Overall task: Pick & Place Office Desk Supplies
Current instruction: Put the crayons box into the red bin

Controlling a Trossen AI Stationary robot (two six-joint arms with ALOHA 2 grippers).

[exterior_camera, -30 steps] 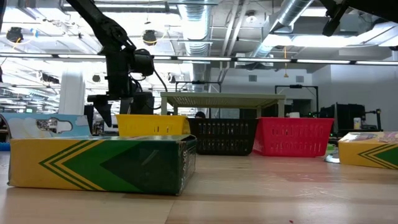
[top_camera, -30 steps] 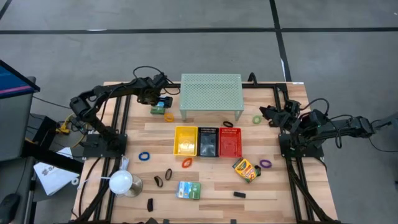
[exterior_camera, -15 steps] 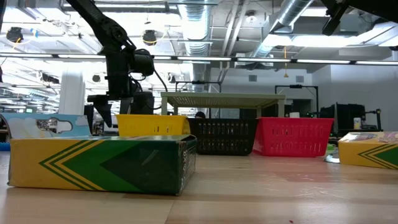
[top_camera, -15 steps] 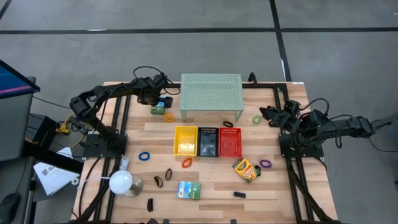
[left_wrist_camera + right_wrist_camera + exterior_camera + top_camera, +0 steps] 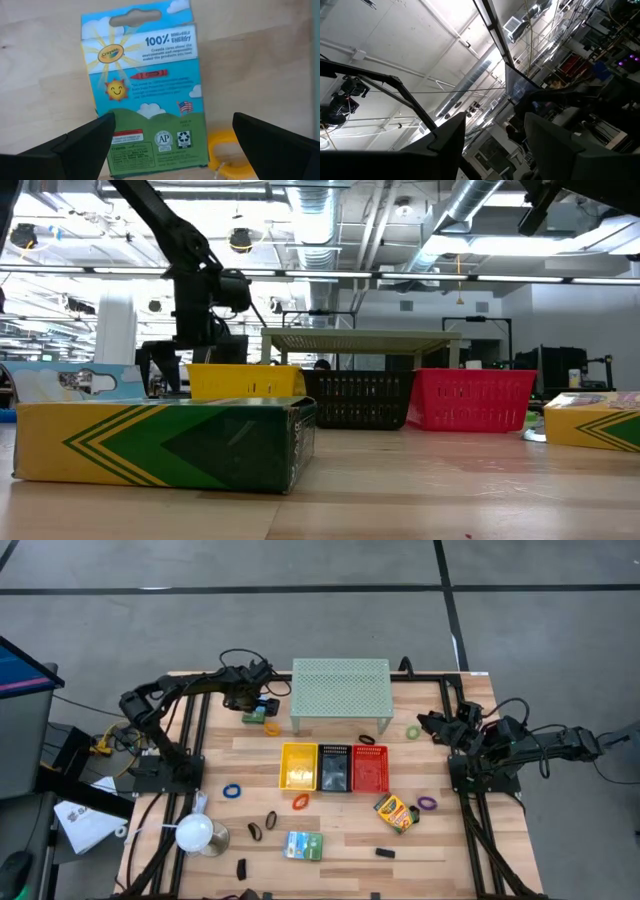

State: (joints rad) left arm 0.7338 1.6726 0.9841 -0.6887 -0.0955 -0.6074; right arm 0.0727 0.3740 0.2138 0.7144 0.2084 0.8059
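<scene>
A crayon box (image 5: pixel 147 90) lies flat on the wood, its blue-and-green back face up, at the table's far left beside the mesh shelf (image 5: pixel 340 690). My left gripper (image 5: pixel 170 145) hangs over it pointing down, open, one finger standing off each long side of the box near one end. In the high view the gripper (image 5: pixel 260 706) covers most of the box (image 5: pixel 256 717). An orange ring (image 5: pixel 225 150) lies right beside the box. My right gripper (image 5: pixel 428 727) waits at the table's right side, tipped upward, open and with nothing in it.
Yellow (image 5: pixel 298 766), black (image 5: pixel 333 768) and red (image 5: pixel 370 768) bins stand mid-table. Rings (image 5: pixel 232 790), black clips (image 5: pixel 270 819), another crayon box (image 5: pixel 395 812) and a green-white box (image 5: pixel 303 845) lie toward the near edge. A white lamp (image 5: pixel 196 833) stands near left.
My left gripper has sunk a little toward the crayon box, staying open and pointing down. The box and the right arm have kept still.
</scene>
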